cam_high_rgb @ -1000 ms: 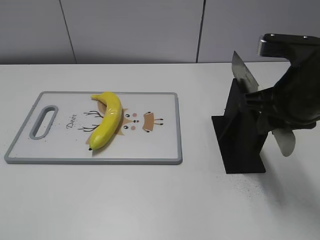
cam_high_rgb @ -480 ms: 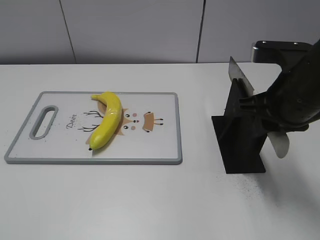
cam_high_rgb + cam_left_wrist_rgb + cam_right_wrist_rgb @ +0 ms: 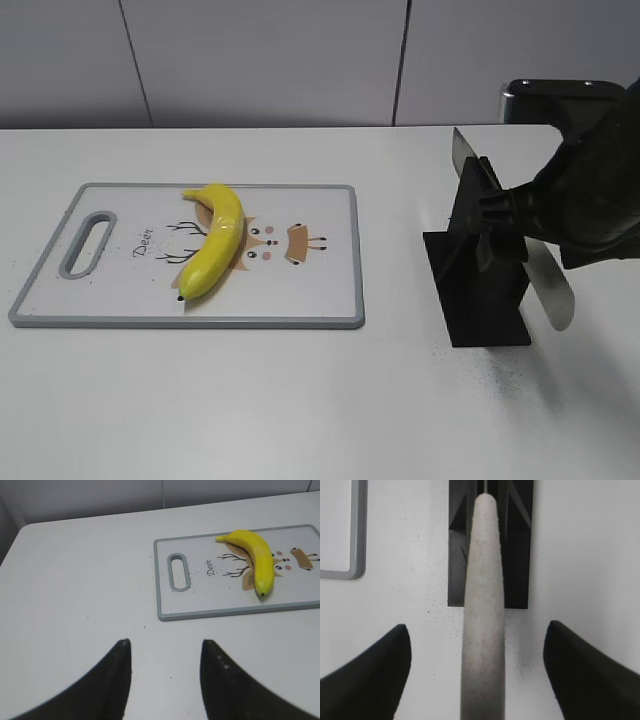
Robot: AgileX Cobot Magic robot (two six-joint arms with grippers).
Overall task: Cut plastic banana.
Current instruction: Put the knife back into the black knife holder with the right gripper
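The plastic banana (image 3: 212,243) is glossy yellow and lies on the white cutting board (image 3: 310,290); it also shows in the left wrist view (image 3: 257,560). A knife stands slanted in a black holder (image 3: 480,290), blade (image 3: 462,152) up and grey handle (image 3: 550,290) down to the right. My right gripper (image 3: 515,215) is at the holder. In the right wrist view its jaws (image 3: 477,626) are open, one on each side of the handle (image 3: 482,605), with gaps on both sides. My left gripper (image 3: 165,642) is open and empty over bare table, short of the board (image 3: 165,600).
The board has a grey rim and a handle slot (image 3: 88,243) at its left end. The white table (image 3: 300,400) reaches a grey wall behind. The dark shape at the right is my right arm.
The right arm has shifted a little at the holder. The knife's blade tip now sits further left and its handle end slightly lower. The banana and board have not moved.
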